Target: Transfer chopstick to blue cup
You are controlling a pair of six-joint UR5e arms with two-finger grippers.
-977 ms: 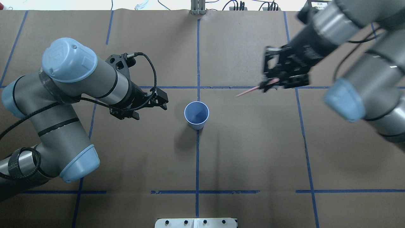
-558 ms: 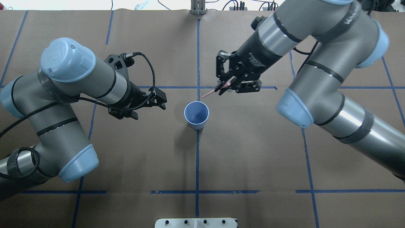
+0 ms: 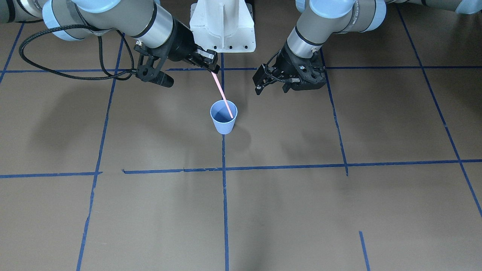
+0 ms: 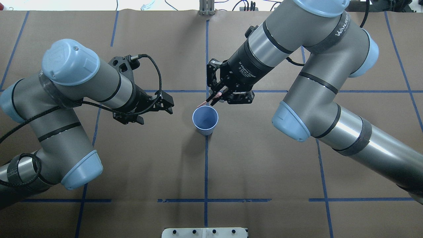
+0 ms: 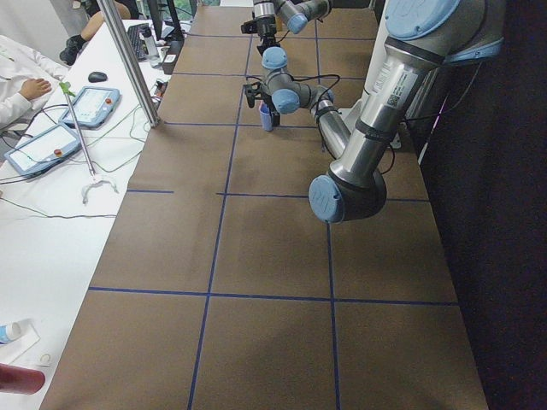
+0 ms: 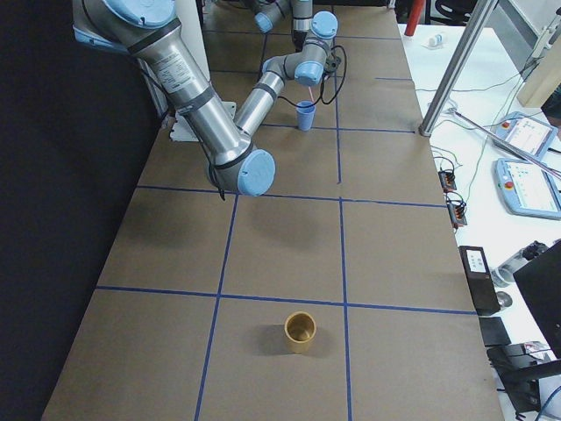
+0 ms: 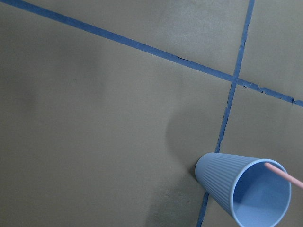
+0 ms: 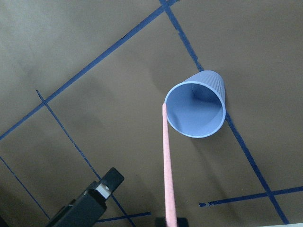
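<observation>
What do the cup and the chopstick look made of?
Blue cup: likely thin plastic, possibly coated paper; fine vertical ribs, even matte colour.
Chopstick: pale pink, uniform, matte, no grain visible; plastic or painted wood, cannot tell.

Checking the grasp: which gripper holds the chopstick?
The right gripper, shut on the upper end of the chopstick; the left gripper holds nothing.

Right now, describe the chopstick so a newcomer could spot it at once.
Find the blue cup standing on a tape line mid-table. The right gripper hangs close by, and the chopstick slants down from it to the cup's rim. It is the only thin pink stick; the other lines are flat blue tape.
</observation>
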